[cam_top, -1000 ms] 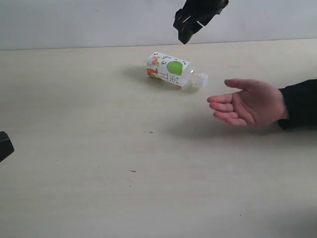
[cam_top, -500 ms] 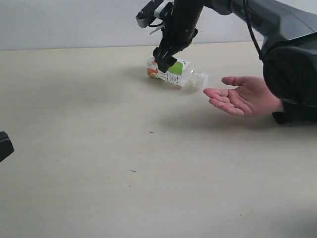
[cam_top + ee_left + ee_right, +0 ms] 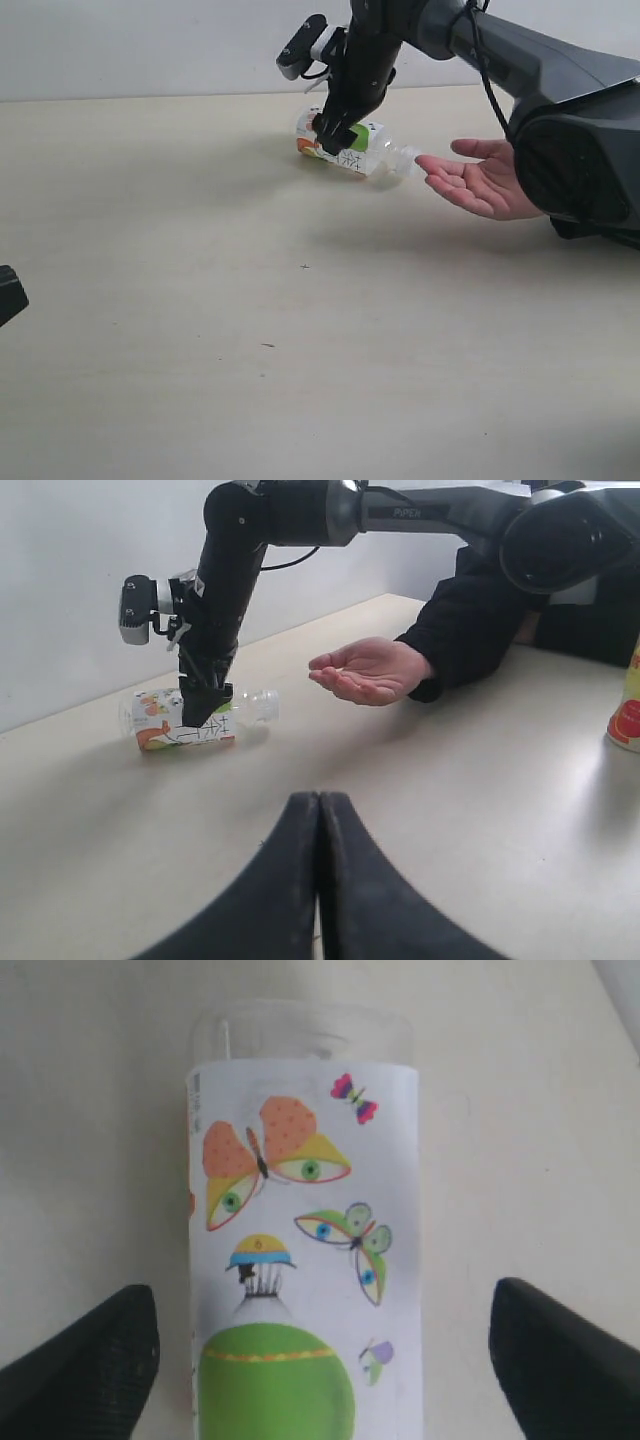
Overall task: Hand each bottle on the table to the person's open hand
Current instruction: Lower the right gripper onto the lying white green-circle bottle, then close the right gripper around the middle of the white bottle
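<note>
A clear bottle with a green-white butterfly label (image 3: pixel 358 152) lies on its side on the beige table (image 3: pixel 300 330), its neck pointing at the person's open hand (image 3: pixel 478 184). My right gripper (image 3: pixel 334 134) hangs right over the bottle's body, open. In the right wrist view its black fingers (image 3: pixel 95 1360) stand apart on either side of the bottle (image 3: pixel 300 1190), not touching it. My left gripper (image 3: pixel 320 800) is shut on nothing, high over the table and far from the bottle (image 3: pixel 185 722) and the hand (image 3: pixel 368 670). A yellow bottle (image 3: pixel 627 705) shows at the picture's edge.
The person's black sleeve (image 3: pixel 470 630) rests on the table behind the hand. My left gripper's tip (image 3: pixel 9 293) pokes in at the exterior view's left edge. A pale wall (image 3: pixel 150 45) bounds the table's far side.
My right arm has come down from above and set its open fingers over the lying bottle. The hand has shifted closer to the bottle's neck. The left gripper has not moved.
</note>
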Controlling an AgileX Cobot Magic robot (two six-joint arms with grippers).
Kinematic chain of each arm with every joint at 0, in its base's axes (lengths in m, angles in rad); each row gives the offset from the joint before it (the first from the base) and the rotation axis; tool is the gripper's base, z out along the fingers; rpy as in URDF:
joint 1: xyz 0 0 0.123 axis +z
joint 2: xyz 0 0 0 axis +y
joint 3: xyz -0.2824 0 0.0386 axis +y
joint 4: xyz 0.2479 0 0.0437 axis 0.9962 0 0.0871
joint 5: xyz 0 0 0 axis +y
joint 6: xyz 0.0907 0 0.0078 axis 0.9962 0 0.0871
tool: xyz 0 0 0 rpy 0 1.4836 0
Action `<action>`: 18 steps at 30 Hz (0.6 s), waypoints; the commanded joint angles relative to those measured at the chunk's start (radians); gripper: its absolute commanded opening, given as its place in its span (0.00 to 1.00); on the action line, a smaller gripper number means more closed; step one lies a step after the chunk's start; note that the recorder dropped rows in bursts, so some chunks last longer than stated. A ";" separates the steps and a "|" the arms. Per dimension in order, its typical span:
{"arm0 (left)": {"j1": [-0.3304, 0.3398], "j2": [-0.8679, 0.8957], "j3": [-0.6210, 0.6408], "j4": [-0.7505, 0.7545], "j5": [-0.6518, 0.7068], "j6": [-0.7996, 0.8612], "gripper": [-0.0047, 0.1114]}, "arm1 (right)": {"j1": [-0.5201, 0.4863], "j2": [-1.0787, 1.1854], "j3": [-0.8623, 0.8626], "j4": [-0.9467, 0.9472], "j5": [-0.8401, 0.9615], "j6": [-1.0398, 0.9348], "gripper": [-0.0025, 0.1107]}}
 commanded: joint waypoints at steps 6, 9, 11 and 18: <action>0.003 -0.003 0.002 -0.005 -0.002 -0.001 0.04 | -0.007 0.018 -0.009 -0.008 -0.044 0.011 0.76; 0.003 -0.003 0.002 -0.005 -0.002 -0.001 0.04 | -0.010 0.027 -0.009 -0.008 -0.042 0.011 0.76; 0.003 -0.003 0.002 -0.005 -0.002 -0.001 0.04 | -0.010 0.029 -0.009 0.004 -0.036 0.013 0.76; 0.003 -0.003 0.002 -0.005 -0.002 -0.001 0.04 | -0.010 0.044 -0.009 0.004 -0.003 0.011 0.75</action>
